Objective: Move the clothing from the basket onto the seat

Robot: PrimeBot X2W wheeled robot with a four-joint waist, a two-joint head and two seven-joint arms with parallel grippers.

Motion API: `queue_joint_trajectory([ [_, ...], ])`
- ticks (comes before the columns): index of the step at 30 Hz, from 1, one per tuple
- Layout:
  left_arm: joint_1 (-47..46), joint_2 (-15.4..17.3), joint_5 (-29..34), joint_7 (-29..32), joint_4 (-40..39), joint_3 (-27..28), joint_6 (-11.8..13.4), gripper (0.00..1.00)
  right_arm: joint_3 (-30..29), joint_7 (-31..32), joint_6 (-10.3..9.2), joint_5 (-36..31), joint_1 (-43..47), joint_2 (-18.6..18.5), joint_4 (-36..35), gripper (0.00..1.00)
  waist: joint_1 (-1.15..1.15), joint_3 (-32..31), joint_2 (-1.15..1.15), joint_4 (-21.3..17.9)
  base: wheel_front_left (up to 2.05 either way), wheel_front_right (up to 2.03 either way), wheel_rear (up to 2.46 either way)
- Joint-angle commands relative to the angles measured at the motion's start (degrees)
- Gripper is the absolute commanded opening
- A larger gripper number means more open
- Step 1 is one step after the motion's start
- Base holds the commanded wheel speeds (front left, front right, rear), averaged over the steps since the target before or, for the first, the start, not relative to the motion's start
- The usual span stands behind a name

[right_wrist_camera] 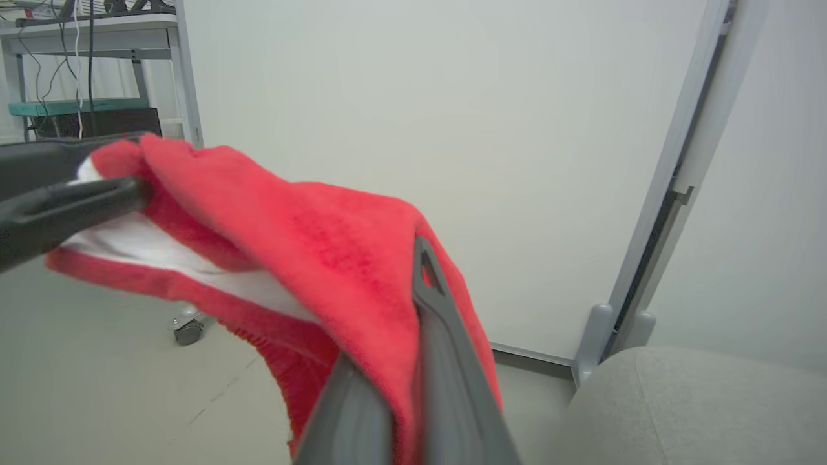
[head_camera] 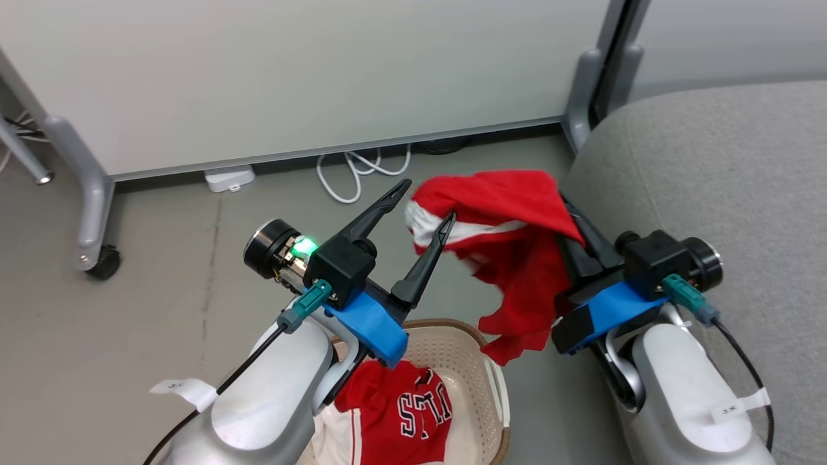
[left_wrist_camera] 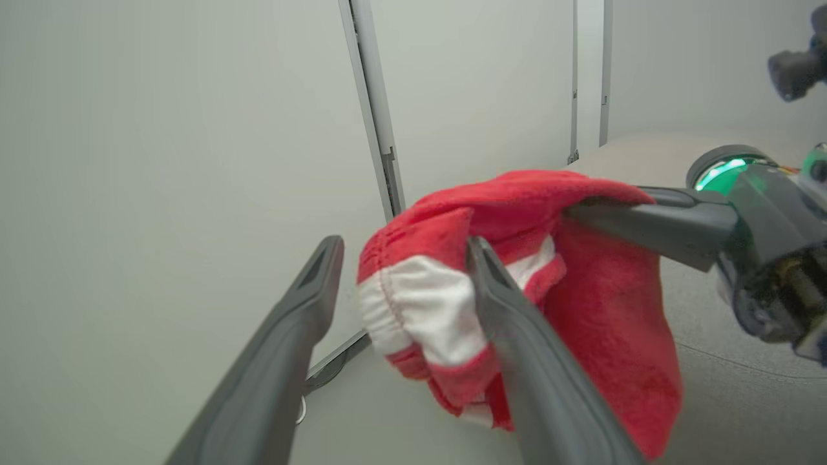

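Observation:
A red garment with white trim [head_camera: 517, 245] hangs in the air between the basket and the seat, draped over my right gripper [head_camera: 575, 239], which is shut on it. My left gripper [head_camera: 426, 203] is open; its inner fingertip overlaps the garment's white edge [left_wrist_camera: 420, 310]. In the right wrist view the fabric [right_wrist_camera: 336, 258] is pinched between my right gripper's [right_wrist_camera: 394, 290] fingers. The cream basket [head_camera: 452, 342] sits below, holding a red jersey with lettering [head_camera: 407, 413]. The grey seat [head_camera: 711, 168] is at the right.
Pale partition panels stand behind on grey feet with a caster [head_camera: 103, 261]. A white cable [head_camera: 355, 171] and a white adapter [head_camera: 227, 179] lie on the floor by the panel. A shelf with cables [right_wrist_camera: 77, 64] stands farther off.

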Motion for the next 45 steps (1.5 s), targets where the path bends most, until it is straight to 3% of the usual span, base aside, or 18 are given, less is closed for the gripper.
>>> queue_joint_trajectory([
  [1,1.08,0.24,0.39,-0.26,-0.17,0.16,-0.09,1.00,-0.51,-0.04,0.02,-0.34,0.68,-0.35,-0.53,0.00,0.00,0.62,0.00,-1.17,0.00,0.00,0.00],
  [13,2.26,0.82,1.05,-0.21,-1.72,0.84,0.08,1.00,-7.50,-0.05,0.02,-0.65,3.83,-0.87,-6.25,0.00,0.00,3.50,0.00,-9.02,0.00,0.00,0.00],
  [28,1.85,0.26,1.71,-0.21,-2.14,-0.19,-0.04,1.00,-12.05,-0.04,0.02,-0.27,9.73,-0.24,-12.86,0.00,0.00,5.30,0.00,-18.52,0.00,0.00,0.00],
  [39,1.12,-0.09,2.01,-0.21,-2.03,-0.37,-0.07,1.00,-15.24,-0.04,0.02,-0.29,14.46,0.09,-16.16,0.00,0.00,6.03,0.00,-20.99,0.00,0.00,0.00],
  [45,0.58,0.43,2.44,-0.21,-2.24,0.12,-0.08,1.00,-15.78,-0.04,0.02,-0.26,11.22,-0.41,-17.78,0.00,0.00,7.27,0.00,-20.97,0.00,0.00,0.00],
])
